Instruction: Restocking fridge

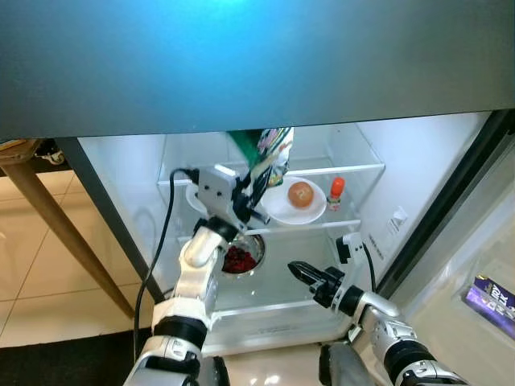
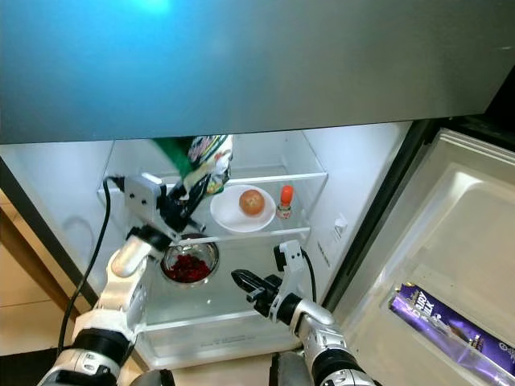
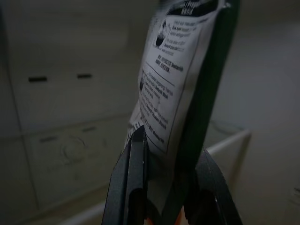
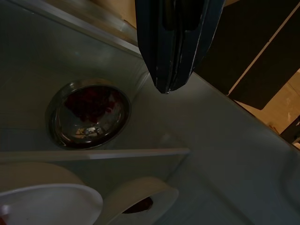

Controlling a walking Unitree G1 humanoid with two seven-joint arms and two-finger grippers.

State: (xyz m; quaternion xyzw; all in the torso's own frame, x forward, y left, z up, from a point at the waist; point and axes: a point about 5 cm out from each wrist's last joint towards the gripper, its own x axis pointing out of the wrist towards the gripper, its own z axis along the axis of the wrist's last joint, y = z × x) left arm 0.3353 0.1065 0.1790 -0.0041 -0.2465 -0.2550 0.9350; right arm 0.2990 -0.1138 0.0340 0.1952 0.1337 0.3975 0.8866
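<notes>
left gripper pinches a green bag between its fingers; right gripper fingers pressed together, bowl beyond.

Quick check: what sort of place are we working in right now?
Likely a home kitchen, at an open fridge: lit glass shelves, a plate with fruit, and a bowl. The left gripper holds a green packet.

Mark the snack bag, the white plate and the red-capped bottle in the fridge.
snack bag (image 1: 269, 157), left eye view, printed front.
white plate (image 1: 278, 211), left eye view, bare rim left of the round fruit.
red-capped bottle (image 1: 335, 193), left eye view, body under the cap.
</notes>
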